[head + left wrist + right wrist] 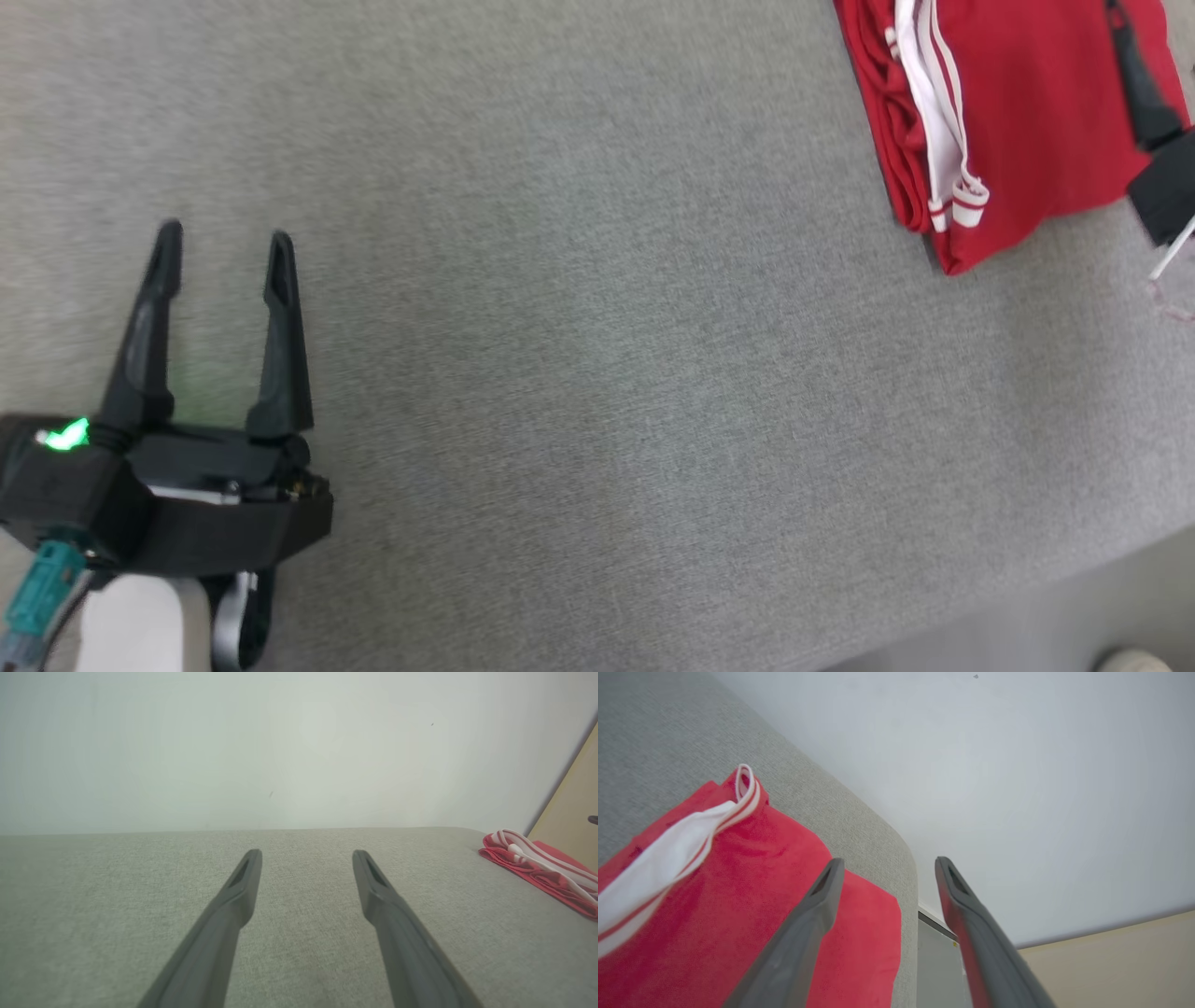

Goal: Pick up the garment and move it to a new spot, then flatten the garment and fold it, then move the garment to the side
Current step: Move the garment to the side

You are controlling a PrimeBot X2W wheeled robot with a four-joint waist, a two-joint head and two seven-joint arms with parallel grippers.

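Observation:
The garment (pixel 1027 112) is red with white striped trim and lies folded at the far right of the grey fabric surface (pixel 597 373). In the left wrist view the garment (pixel 542 872) sits far off to the right. My left gripper (pixel 225 235) hovers at the lower left, open and empty, far from the cloth; its fingers spread wide over bare fabric (pixel 307 853). My right gripper (pixel 887 863) is open just above the garment (pixel 738 882), near its corner, with nothing between the fingers. One of its dark fingers (pixel 1141 84) lies over the cloth's right side.
The surface's rounded corner (pixel 896 849) lies just past the garment, with a white wall behind. A beige panel (pixel 570 807) stands at the right. The front edge runs across the lower right, with floor (pixel 1074 607) beyond it.

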